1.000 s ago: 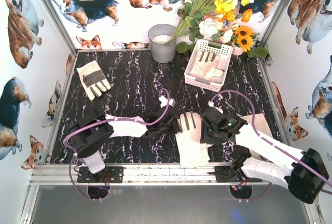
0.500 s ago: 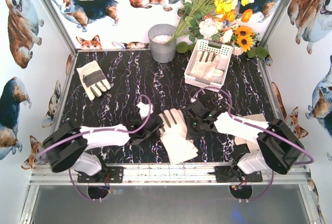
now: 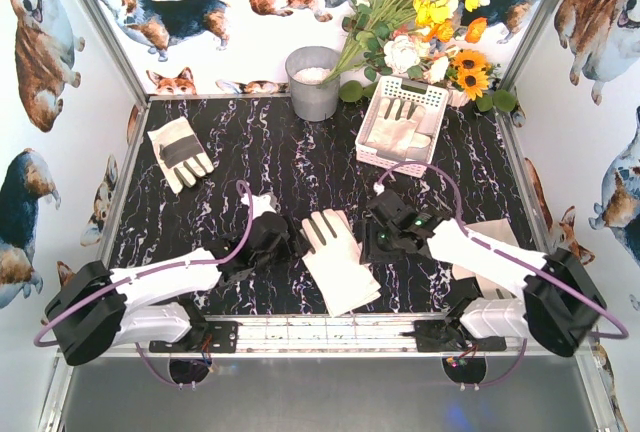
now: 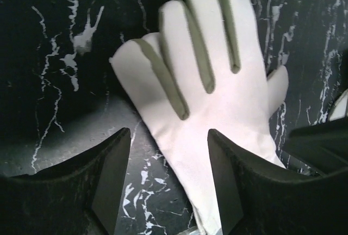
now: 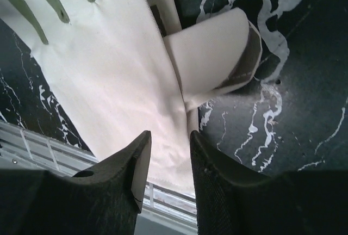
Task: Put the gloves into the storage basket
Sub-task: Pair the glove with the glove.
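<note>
Top: glove (image 3: 338, 262) lies flat btwn both claws, fingers pointing far, cuff twd near edge. Basket (image 3: 390, 165) sits well beyond, far-right, nearer R claw (image 3: 375, 237). L claw (image 3: 290, 244) is low beside the glove.
L wrist: L claw (image 4: 169, 137) about half open at the glove's left edge.
R wrist: R claw (image 5: 169, 137) nearly together at the thumb fold; pinching or not, can't tell.
</note>
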Robot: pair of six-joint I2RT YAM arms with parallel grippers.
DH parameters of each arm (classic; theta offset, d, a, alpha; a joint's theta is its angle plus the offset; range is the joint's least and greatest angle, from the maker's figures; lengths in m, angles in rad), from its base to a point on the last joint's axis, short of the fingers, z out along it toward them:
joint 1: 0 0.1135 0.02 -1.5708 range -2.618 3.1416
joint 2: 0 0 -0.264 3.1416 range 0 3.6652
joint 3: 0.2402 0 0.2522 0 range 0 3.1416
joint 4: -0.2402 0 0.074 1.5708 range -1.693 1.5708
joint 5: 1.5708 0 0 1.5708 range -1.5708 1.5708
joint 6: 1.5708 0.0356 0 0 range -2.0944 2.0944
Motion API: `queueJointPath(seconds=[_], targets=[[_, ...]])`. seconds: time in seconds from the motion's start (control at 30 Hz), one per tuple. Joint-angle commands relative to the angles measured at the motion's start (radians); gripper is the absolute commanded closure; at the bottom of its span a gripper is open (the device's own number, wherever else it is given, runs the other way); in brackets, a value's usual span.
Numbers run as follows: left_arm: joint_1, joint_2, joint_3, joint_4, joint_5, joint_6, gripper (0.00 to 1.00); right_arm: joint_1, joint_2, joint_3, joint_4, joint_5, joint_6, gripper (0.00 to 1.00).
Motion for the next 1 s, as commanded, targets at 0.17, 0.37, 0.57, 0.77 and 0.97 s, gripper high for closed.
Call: queueJointPath(seconds=[0.17,0.37,0.57,0.77,0.97], targets=[[0.096,0.04,-0.074,0.165,0.094,-0.023,0.5,-0.002,-0.075,-0.077,-0.037,-0.04,0.023,0.61],[0.134,0.078,-0.091,0.221,0.096,-0.018,0.58,-0.003,-0.049,-0.086,-0.01,-0.053,0.036,0.63],[0.159,0.133,-0.091,0.257,0.088,-0.004,0.68,-0.003,-0.049,-0.094,0.002,-0.06,0.04,0.69],[0.162,0.195,-0.069,0.263,0.094,0.008,0.72,-0.003,-0.048,-0.1,0.009,-0.075,0.042,0.7],[0.162,0.224,-0.056,0.264,0.093,0.008,0.8,-0.003,-0.04,-0.105,0.025,-0.097,0.041,0.76]])
